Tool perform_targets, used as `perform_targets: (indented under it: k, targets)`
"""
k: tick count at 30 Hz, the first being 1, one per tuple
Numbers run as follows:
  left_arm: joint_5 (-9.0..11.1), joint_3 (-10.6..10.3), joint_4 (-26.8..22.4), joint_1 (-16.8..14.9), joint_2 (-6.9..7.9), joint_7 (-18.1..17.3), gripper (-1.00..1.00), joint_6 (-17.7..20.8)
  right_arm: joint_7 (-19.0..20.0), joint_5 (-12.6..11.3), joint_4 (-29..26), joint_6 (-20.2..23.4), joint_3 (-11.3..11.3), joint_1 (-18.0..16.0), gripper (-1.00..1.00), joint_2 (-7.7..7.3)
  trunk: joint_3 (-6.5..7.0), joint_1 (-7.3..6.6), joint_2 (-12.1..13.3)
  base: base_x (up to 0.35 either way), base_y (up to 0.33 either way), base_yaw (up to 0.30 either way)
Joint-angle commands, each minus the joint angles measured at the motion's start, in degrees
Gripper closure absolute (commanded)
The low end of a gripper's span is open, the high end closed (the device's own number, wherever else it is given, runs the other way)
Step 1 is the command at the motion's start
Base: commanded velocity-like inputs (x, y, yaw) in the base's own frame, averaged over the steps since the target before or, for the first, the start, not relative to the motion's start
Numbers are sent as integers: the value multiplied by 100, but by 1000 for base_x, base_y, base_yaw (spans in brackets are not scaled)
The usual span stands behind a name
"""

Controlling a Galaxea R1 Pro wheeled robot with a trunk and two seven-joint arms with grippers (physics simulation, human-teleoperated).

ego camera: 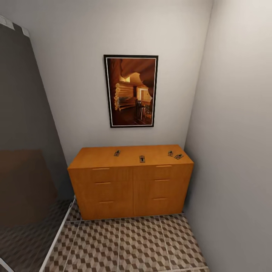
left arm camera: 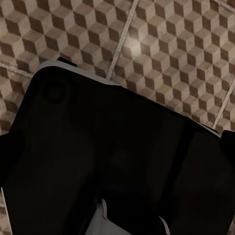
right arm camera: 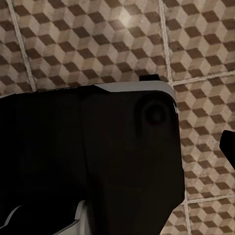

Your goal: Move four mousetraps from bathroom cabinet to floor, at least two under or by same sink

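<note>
Four mousetraps lie on the flat top of the cabinet [ego camera: 130, 181] against the far wall: one left of centre [ego camera: 117, 153], one near the middle [ego camera: 142, 158] and a close pair at the right end [ego camera: 170, 153] [ego camera: 178, 156], beneath a framed picture [ego camera: 131, 91]. The bathroom floor [ego camera: 128, 245] stretches bare between robot and cabinet. Both wrist cameras look down past dark robot bodywork onto cube-pattern tiles, so whether either pincer is open or closed cannot be told; the traps lie ahead, well apart from both arms, the right-hand pair likelier the right arm's.

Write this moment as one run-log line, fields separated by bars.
phase: approach | mousetraps: four on cabinet top, untouched | bathroom floor: no traps yet | claws: state unclear
</note>
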Motion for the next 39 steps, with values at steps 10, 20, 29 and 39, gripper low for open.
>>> perform_targets:
  k: [10,20,29,39]
  targets:
    - [58,-30,-5,0,7,-16,-100,-14,-4,-39,2,-24,-18,-3,-100,9,-11,3,-11,0,0,0]
    - [45,-51,-35,0,10,-24,-100,-13,12,-6,-11,-29,-15,-3,-100,11,-11,3,-11,135,0,0]
    - [23,-106,-809,0,19,-3,-100,533,81,22,-1397,195,19,-3,-100,-52,-11,3,-11,126,0,0]
    - [-182,-222,-3852,0,6,250,-100,3691,45,169,-4843,3608,151,-3,-100,-90,-11,3,-11,13,0,0]
